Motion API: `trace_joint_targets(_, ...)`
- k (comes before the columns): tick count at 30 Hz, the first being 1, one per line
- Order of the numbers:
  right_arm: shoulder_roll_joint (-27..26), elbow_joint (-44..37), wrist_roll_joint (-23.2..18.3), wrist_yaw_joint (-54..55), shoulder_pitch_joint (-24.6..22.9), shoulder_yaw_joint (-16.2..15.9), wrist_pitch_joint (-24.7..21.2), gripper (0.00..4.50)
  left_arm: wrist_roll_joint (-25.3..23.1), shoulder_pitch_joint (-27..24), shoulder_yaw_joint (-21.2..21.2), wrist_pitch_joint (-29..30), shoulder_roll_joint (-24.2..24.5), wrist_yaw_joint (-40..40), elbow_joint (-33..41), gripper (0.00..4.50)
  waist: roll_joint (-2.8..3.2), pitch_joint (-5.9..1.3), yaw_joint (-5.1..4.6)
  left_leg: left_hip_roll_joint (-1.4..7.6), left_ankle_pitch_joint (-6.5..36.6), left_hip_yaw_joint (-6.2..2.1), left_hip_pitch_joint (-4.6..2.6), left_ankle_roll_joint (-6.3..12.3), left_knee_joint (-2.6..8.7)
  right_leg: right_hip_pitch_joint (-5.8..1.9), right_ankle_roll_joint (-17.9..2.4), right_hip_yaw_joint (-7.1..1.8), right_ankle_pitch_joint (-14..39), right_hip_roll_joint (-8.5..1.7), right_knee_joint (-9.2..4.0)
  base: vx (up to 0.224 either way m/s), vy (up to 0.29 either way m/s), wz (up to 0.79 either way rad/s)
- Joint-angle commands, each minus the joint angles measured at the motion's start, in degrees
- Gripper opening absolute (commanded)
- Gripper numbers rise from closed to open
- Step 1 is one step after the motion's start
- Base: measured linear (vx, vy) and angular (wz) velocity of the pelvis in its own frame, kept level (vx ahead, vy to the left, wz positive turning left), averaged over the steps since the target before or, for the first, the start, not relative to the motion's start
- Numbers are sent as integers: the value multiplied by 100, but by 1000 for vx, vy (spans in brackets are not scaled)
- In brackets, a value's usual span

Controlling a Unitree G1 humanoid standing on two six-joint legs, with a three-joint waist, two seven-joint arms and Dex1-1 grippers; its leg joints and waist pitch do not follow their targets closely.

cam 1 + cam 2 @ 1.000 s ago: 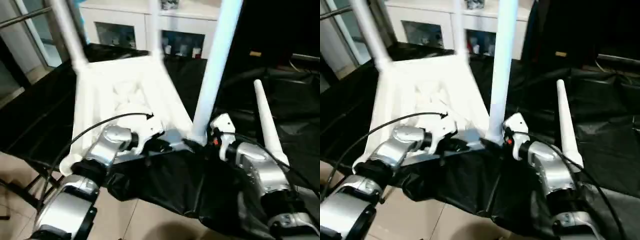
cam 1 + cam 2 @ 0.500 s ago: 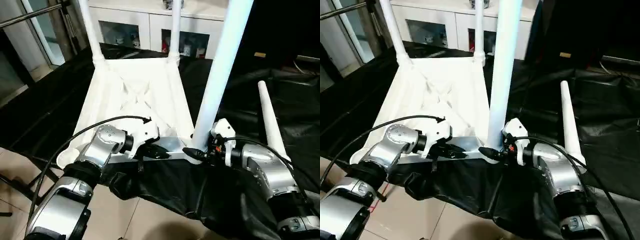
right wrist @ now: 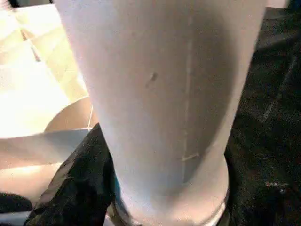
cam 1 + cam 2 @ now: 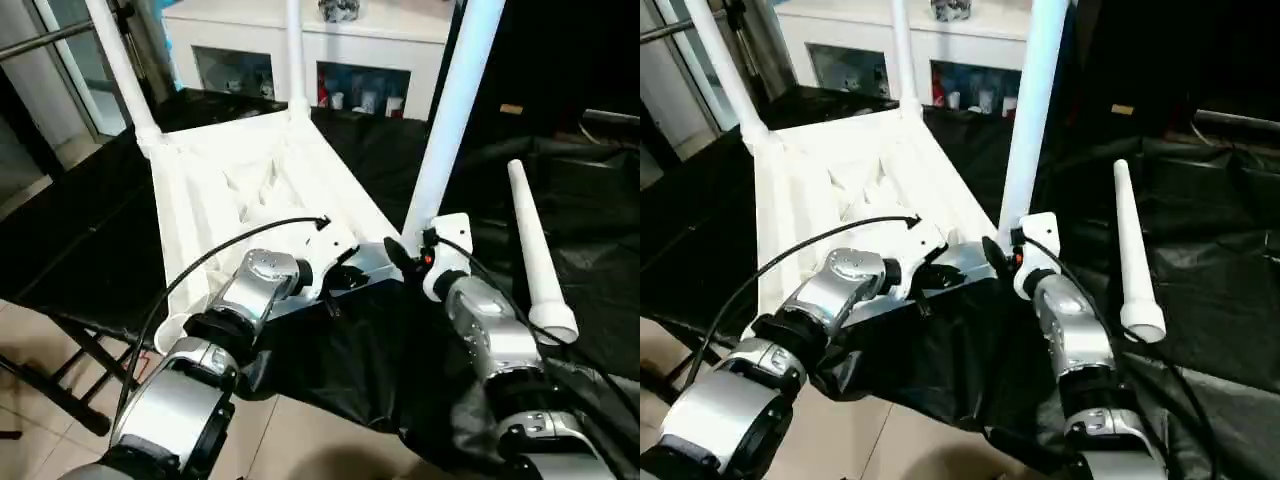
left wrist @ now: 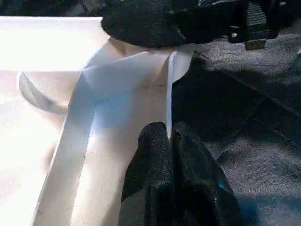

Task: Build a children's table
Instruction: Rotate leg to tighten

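Head views, tabletop: the white tabletop [image 4: 250,185] lies underside up on the black-draped bench [image 4: 90,240]; two legs stand in its far corner sockets, a third leg [image 4: 450,110] stands in the near corner on the robot's right; the near corner socket on its left [image 4: 172,328] is bare.
Head views, spare leg: the fourth leg [image 4: 535,255] lies loose on the black cloth, well apart from the tabletop, on the robot's right.
Head views, grippers: the left gripper [image 4: 340,282] sits at the tabletop's near edge; the right gripper [image 4: 400,258] sits at the foot of the third leg.
Left wrist view: the left gripper's fingers [image 5: 160,155] are pressed together on the thin upright rim of the tabletop [image 5: 168,99]; they pinch it.
Right wrist view: the third leg [image 3: 164,94] rises close in front; one black finger [image 3: 80,188] lies against its base; the other is hidden, so the jaws read as spread around the leg, firmness of hold unclear.
Risk, third leg: probably not fully seated; letting go early could let it lean or tip out.
Risk, tabletop: the rim pinch is narrow; a hard push on the leg could slide the tabletop on the cloth or slip the rim free.
Risk, cloth: loose folds at the bench edge may snag a wrist.
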State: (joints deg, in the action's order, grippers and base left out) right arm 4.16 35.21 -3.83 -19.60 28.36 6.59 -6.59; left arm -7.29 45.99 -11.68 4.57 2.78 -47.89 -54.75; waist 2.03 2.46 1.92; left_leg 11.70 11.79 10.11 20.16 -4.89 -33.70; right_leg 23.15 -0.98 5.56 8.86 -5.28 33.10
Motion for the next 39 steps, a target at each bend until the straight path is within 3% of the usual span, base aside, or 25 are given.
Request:
trace_joint_targets(1, -522, 201, -56, -189, -15, -399, -39, 346, 256, 230, 84, -546, -407, 179, 238, 0, -69, -361, -7, 93, 721, -7, 35, 596, 374, -331, -1143, -243, 1574, -302, -404, 0, 0, 0)
trace_joint_targets(7, -232, -106, -77, 101, -58, -211, 16, 346, 270, 264, 237, -624, -426, 700, 202, 0, -80, -356, 14, 101, 831, 12, -16, 572, 374, -311, -1205, -259, 1574, -295, -407, 0, 0, 0)
trace_joint_targets(8, -37, -467, -142, -77, -196, -146, -79, 346, 404, 267, 385, -527, -405, 686, 286, 0, -76, -362, 14, 96, 754, 9, 8, 609, 369, -335, -1212, -261, 1438, -287, -386, 0, 0, 0)
trace_joint_targets(9, -23, -496, -147, -98, -209, -145, -87, 353, 411, 264, 391, -515, -401, 678, 298, 44, -80, -364, 26, 98, 711, 8, 20, 644, 364, -344, -1211, -258, 1353, -290, -377, 0, 0, 0)
trace_joint_targets(12, 360, -1132, -241, -700, -558, -219, -291, 353, 380, 109, 442, -328, -223, 697, 641, 55, -59, -425, 29, 112, 451, -18, 62, 790, 324, -397, -1370, -257, 655, -300, -270, 0, 0, 0)
trace_joint_targets(13, 674, -1503, -239, -1104, -812, -359, -384, 353, 287, -39, 507, -181, -33, 986, 924, 62, -31, -443, 27, 126, 206, -32, 94, 937, 297, -403, -1492, -254, 190, -299, -207, 0, 0, 0)
trace_joint_targets(14, 697, -1529, -239, -1131, -831, -368, -386, 353, 281, -51, 514, -166, -16, 1008, 949, 76, -46, -438, 27, 136, 119, -37, 117, 1019, 287, -407, -1502, -244, 44, -289, -200, 0, 0, 0)
trace_joint_targets(15, 891, -1738, -245, -1342, -992, -430, -366, 353, 235, -174, 592, -14, 145, 1196, 1195, 91, -25, -431, 4, 113, 57, -25, 135, 1149, 265, -406, -1511, -236, -86, -281, -200, 0, 0, 0)
trace_joint_targets(16, 1029, -1923, -400, -1477, -1112, -347, -426, 353, 170, -364, 734, 135, 380, 1413, 1596, 98, -8, -421, -5, 91, 133, -16, 135, 1187, 260, -398, -1485, -228, 92, -283, -225, 0, 0, 0)
trace_joint_targets(17, 1029, -1923, -400, -1477, -1112, -347, -426, 353, 170, -364, 734, 135, 380, 1413, 1596, 97, -33, -404, -22, 95, 266, -8, 136, 1165, 263, -401, -1446, -224, 380, -272, -262, 0, 0, 0)
trace_joint_targets(19, 1195, -2178, -568, -1732, -1262, -368, -528, 353, 85, -617, 919, 390, 628, 1596, 2180, 115, -8, -384, -25, 107, 507, 6, 89, 993, 282, -357, -1344, -222, 1017, -251, -320, 0, 0, 0)
trace_joint_targets(21, 1315, -2392, -639, -1991, -1390, -484, -631, 353, -40, -793, 1102, 635, 816, 1759, 2642, 137, -12, -362, -25, 119, 624, 6, 82, 921, 302, -333, -1275, -218, 1271, -235, -353, 0, 0, 0)
trace_joint_targets(23, 1355, -2504, -654, -2104, -1449, -535, -682, 353, -76, -858, 1161, 720, 882, 1832, 2806, 143, 33, -347, -4, 138, 823, 1, 34, 751, 326, -276, -1185, -225, 1519, -224, -386, 0, 0, 0)
trace_joint_targets(25, 1438, -2753, -702, -2369, -1574, -705, -843, 353, -307, -1089, 1213, 999, 1136, 1965, 3329, 153, -13, -336, 9, 164, 951, -24, 53, 658, 361, -302, -1161, -228, 1512, -230, -353, 0, 0, 0)
trace_joint_targets(26, 1522, -2942, -741, -2544, -1658, -887, -996, 353, -555, -1348, 1086, 1317, 1449, 2051, 3810, 167, 19, -335, 0, 167, 1012, -33, 50, 622, 368, -292, -1113, -227, 1556, -235, -344, 0, 0, 0)
trace_joint_targets(27, 1541, -2978, -748, -2581, -1673, -938, -1039, 353, -627, -1420, 1032, 1409, 1540, 2056, 3926, 179, 23, -322, -25, 155, 975, -40, 92, 615, 377, -301, -1045, -227, 1562, -226, -348, 0, 0, 0)
trace_joint_targets(28, 1541, -2978, -748, -2581, -1673, -938, -1039, 353, -627, -1420, 1032, 1409, 1540, 2056, 3926, 185, 29, -328, -19, 156, 1000, -39, 67, 588, 374, -284, -1029, -226, 1616, -232, -359, 0, 0, 0)
trace_joint_targets(29, 1527, -2972, -710, -2582, -1660, -1027, -1055, 353, -768, -1581, 1002, 1644, 1667, 2045, 4175, 189, -23, -325, -23, 126, 1009, -19, 65, 562, 356, -275, -1006, -233, 1718, -236, -393, 0, 0, 0)
trace_joint_targets(31, 1402, -2777, -557, -2437, -1517, -1175, -1139, 353, -1214, -1984, 971, 2278, 1976, 2066, 4796, 189, 17, -356, -10, 187, 783, -42, 47, 518, 360, -270, -1130, -259, 1367, -263, -297, 0, 0, 0)
trace_joint_targets(32, 1335, -2641, -470, -2331, -1431, -1213, -1178, 353, -1437, -2126, 930, 2447, 2124, 2055, 4998, 189, 14, -322, -51, 148, 744, -40, 114, 550, 374, -286, -1093, -239, 1418, -233, -312, 0, 0, 0)
trace_joint_targets(37, 1049, -2114, -226, -1886, -1082, -1331, -1210, 353, -1871, -2476, 803, 2958, 2642, 2029, 5388, 189, 22, -343, 11, 135, 729, -19, 30, 492, 344, -222, -1213, -263, 1295, -233, -307, 0, 0, 0)
trace_joint_targets(39, 1003, -2044, -224, -1850, -1025, -1382, -1257, 317, -1951, -2529, 741, 3056, 2782, 1999, 5409, 192, 44, -327, -8, 121, 810, -34, 46, 447, 361, -242, -1170, -250, 1343, -224, -300, 0, 0, 0)
